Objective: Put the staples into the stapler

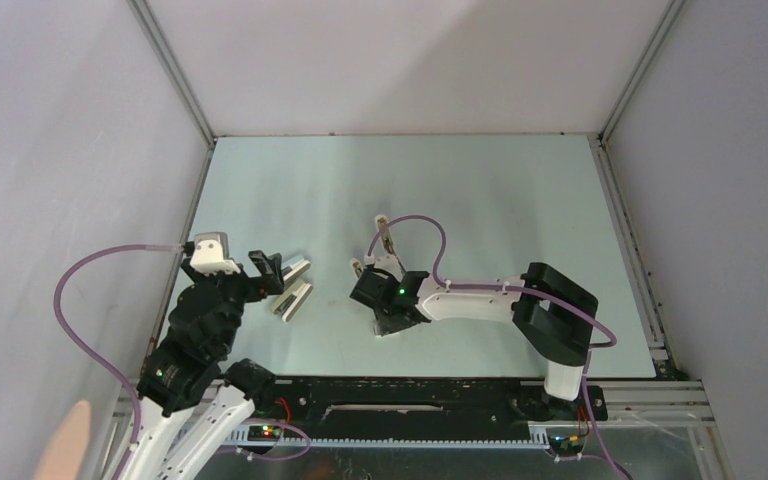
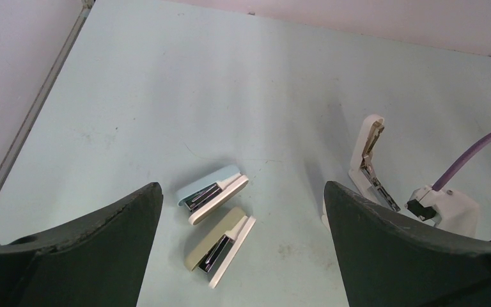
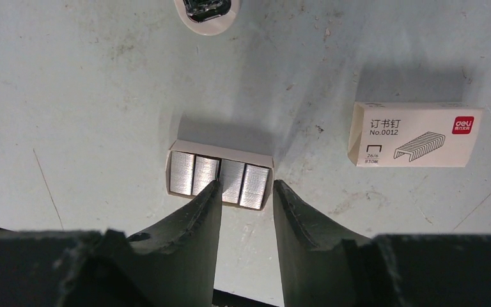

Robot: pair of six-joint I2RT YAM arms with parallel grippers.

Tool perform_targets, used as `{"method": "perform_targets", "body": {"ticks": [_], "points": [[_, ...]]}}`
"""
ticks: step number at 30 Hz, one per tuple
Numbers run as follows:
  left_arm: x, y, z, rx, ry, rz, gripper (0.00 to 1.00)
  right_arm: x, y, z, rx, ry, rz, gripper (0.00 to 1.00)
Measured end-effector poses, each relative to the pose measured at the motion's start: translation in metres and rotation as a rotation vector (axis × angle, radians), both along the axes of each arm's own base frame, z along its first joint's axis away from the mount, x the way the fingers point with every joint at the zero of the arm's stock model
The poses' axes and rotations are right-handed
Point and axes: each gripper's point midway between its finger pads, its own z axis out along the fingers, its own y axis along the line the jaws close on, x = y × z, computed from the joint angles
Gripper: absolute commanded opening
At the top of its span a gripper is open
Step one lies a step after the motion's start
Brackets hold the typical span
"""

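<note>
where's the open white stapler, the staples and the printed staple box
stapler (image 2: 360, 150): left wrist view, on its raised white arm
staples (image 3: 230, 173): right wrist view, on a middle grey strip in the tray
staple box (image 3: 415, 134): right wrist view, on its printed top face

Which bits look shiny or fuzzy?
Right wrist view: the staples gleam pale grey, and a soft shadow lies above the staple box. Left wrist view: the fingers look dark, soft-edged. Top view: a blurry peach blob sits bottom left.

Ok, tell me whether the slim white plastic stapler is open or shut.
Open: the stapler has its two hinged arms spread apart, baring the metal channel.
</note>
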Motion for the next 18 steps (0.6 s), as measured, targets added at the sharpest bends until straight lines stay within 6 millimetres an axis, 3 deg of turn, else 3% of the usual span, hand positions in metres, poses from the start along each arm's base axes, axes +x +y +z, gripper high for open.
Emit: {"method": "perform_targets", "body": {"ticks": [18], "points": [[0.0009, -0.0005, -0.0052, 0.005, 0.010, 0.000, 1.00, -0.0003, -0.0022, 0.0056, 0.016, -0.017, -0.001, 0.41]]}}
